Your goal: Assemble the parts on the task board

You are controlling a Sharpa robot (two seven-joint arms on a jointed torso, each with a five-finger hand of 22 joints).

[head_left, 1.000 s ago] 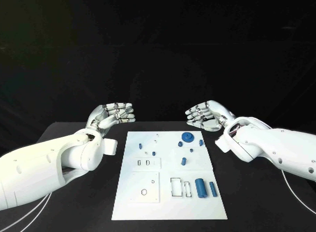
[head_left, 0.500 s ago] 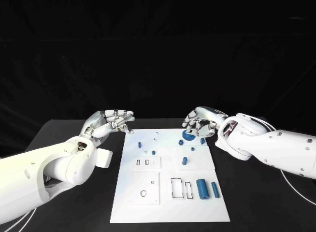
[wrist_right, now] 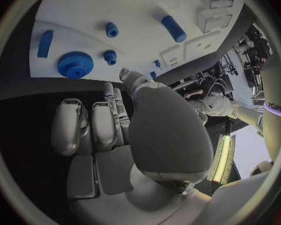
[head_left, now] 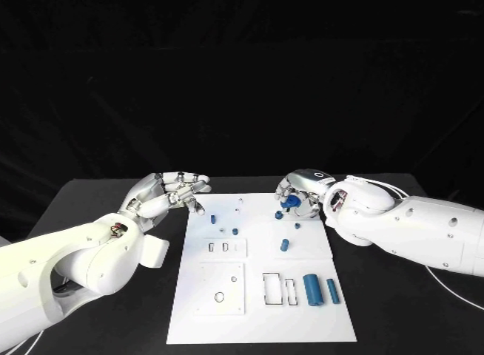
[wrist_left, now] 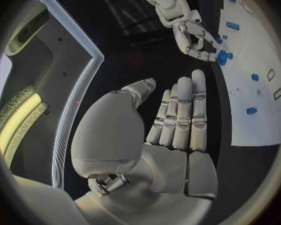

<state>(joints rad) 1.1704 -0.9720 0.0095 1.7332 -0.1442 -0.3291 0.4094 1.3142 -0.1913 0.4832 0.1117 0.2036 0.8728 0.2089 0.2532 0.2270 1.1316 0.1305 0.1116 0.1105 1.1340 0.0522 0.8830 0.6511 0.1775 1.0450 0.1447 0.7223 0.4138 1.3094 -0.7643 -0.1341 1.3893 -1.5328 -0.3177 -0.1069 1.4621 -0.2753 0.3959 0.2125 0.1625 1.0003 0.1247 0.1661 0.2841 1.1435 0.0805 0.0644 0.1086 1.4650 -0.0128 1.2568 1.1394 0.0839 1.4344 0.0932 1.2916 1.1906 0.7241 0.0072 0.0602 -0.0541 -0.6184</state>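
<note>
Two blue cylinders (head_left: 319, 289) lie near on the white task board (head_left: 261, 325), right of a rectangular slot. Farther off, small blue pegs (head_left: 285, 245) dot its middle. At the far edge, a toothed blue gear (head_left: 291, 200) sits under the right hand (head_left: 302, 194), whose fingers hang loosely curled and empty; the left hand (head_left: 169, 191) hovers open.

One white task board (head_left: 261, 296), about eight blue parts (head_left: 310, 288), two hands (head_left: 178, 188).

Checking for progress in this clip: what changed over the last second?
The right hand has come in over the task board's far edge to the blue gear, fingers above it, not yet gripping. The left hand edged toward the board's far left corner, holding nothing. The other blue parts stayed put.
</note>
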